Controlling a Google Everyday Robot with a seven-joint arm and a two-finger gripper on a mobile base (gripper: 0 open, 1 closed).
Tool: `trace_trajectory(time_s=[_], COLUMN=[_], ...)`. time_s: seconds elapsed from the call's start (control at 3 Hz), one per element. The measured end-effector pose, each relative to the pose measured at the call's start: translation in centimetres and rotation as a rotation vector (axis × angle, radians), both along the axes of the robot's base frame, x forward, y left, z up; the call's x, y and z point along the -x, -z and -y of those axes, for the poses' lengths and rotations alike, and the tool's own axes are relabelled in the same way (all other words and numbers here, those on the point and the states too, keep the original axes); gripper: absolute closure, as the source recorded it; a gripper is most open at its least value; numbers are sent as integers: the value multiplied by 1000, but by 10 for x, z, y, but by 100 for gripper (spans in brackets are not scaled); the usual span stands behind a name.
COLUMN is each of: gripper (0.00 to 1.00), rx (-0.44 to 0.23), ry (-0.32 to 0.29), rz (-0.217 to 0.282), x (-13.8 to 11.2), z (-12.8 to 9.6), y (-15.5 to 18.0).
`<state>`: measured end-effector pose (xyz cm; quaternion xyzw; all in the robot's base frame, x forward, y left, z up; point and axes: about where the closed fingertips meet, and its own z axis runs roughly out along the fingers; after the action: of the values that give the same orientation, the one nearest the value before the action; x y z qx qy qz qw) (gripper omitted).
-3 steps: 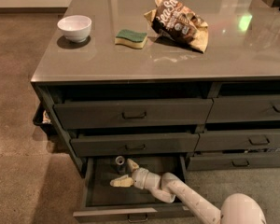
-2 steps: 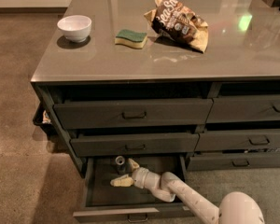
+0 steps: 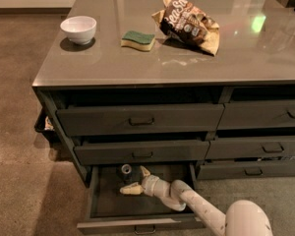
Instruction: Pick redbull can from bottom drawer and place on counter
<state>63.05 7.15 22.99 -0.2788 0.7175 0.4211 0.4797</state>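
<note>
Redbull can upright in open bottom drawer; my gripper just beside it, fingers spread, nothing grasped; grasp, lift, counter placement pending.

Glossy grey worktop — a sponge, a white bowl left of it, a snack bag right of it. The gripper, fingers spread, is below the sponge in the bottom drawer.

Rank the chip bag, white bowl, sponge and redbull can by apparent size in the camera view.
1. chip bag
2. white bowl
3. sponge, close to the bowl, so unsure
4. redbull can, in the bottom drawer beside the gripper
</note>
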Motion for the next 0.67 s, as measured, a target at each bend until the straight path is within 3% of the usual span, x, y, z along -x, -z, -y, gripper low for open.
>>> trace_trajectory(time_s=[0.67], gripper=[0], rx=[18], ry=[-4], rz=[-11], x=[-20], z=[-8], y=[31])
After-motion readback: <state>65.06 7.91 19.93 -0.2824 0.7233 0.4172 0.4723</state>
